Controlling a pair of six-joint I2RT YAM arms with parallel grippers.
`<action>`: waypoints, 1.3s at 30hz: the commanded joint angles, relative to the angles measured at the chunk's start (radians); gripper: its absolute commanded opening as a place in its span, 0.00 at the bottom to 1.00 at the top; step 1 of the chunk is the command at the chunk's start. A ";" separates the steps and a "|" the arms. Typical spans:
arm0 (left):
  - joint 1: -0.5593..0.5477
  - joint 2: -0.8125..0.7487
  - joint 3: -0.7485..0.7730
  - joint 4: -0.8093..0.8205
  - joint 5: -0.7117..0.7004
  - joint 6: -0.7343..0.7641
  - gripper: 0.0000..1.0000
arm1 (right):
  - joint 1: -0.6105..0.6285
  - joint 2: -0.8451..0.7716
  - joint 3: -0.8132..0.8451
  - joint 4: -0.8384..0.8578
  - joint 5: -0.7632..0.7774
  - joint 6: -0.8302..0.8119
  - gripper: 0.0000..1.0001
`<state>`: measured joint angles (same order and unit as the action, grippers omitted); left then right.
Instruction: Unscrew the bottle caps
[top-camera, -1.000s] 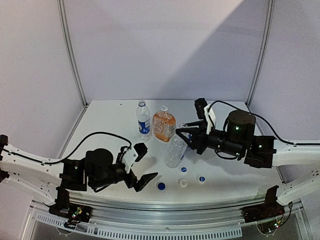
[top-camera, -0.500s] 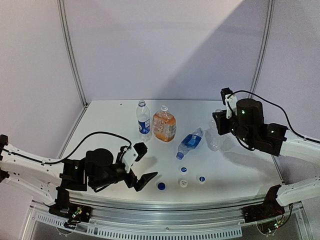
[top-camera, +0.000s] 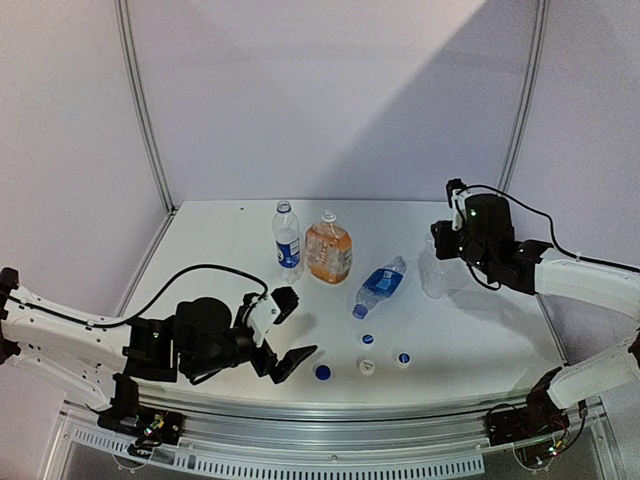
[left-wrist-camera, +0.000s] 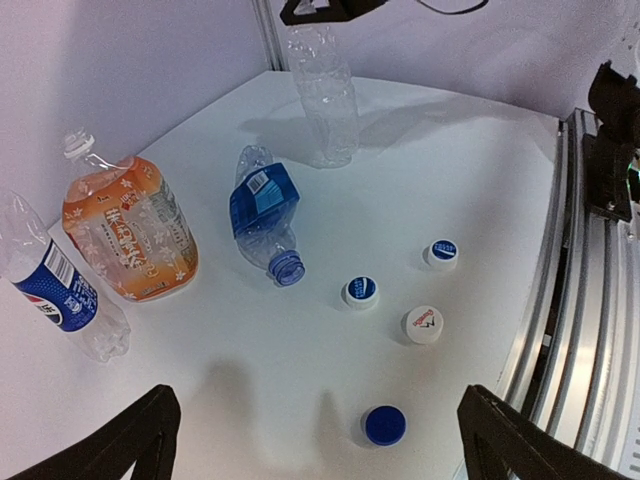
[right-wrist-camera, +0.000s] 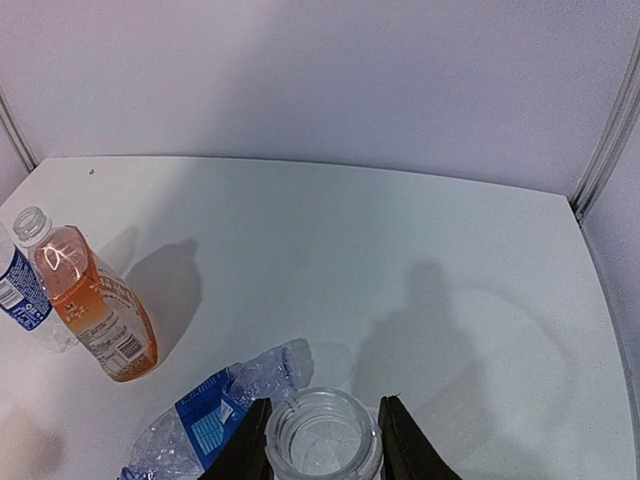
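Clear plastic, unlabelled: plain bottle (left-wrist-camera: 325, 95), upright at the far right of the table (top-camera: 210, 260), mouth open, no cap on it. The right gripper (right-wrist-camera: 325, 425) reaches in from the side, nearly level, one finger against each side of the neck, closed to about the neck's width. This grip looks meant to steady the bottle on its base.

Blue-labelled bottle (left-wrist-camera: 265, 215): lying on its side near the middle of the table, capped neck pointing toward the caps. Nothing props it, and being round it could roll.

Orange-filled bottle (left-wrist-camera: 130, 230) and Pepsi bottle (left-wrist-camera: 55, 290): upright at the back left, close together, away from both arms. The orange one's mouth is open. The Pepsi top is too small to judge surely.

Four caps lie loose near the front edge, apart from the bottles:
- solid blue cap (left-wrist-camera: 385, 425)
- white cap (left-wrist-camera: 423, 324)
- blue-topped cap (left-wrist-camera: 361, 291)
- second blue-topped cap (left-wrist-camera: 442, 252)

Left gripper (top-camera: 289, 330): fingers spread wide, holding nothing, well above the near table just beside the solid blue cap.

Status, as a judgement: with four caps off but the blue-labelled bottle still capped, the unscrewing looks unfinished.
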<state>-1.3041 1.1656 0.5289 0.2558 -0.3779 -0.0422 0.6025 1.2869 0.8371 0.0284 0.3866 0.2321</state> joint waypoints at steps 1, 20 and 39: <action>0.005 0.006 0.021 -0.016 0.005 -0.001 0.99 | -0.025 0.018 -0.015 0.059 -0.061 0.025 0.00; 0.005 0.082 0.049 -0.019 0.020 0.003 0.99 | -0.055 0.086 0.006 0.034 -0.139 0.061 0.07; 0.003 0.072 0.049 -0.023 0.032 0.002 0.99 | -0.058 0.106 0.023 0.007 -0.143 0.069 0.33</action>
<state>-1.3041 1.2388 0.5568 0.2481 -0.3546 -0.0418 0.5529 1.3720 0.8448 0.0727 0.2554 0.2874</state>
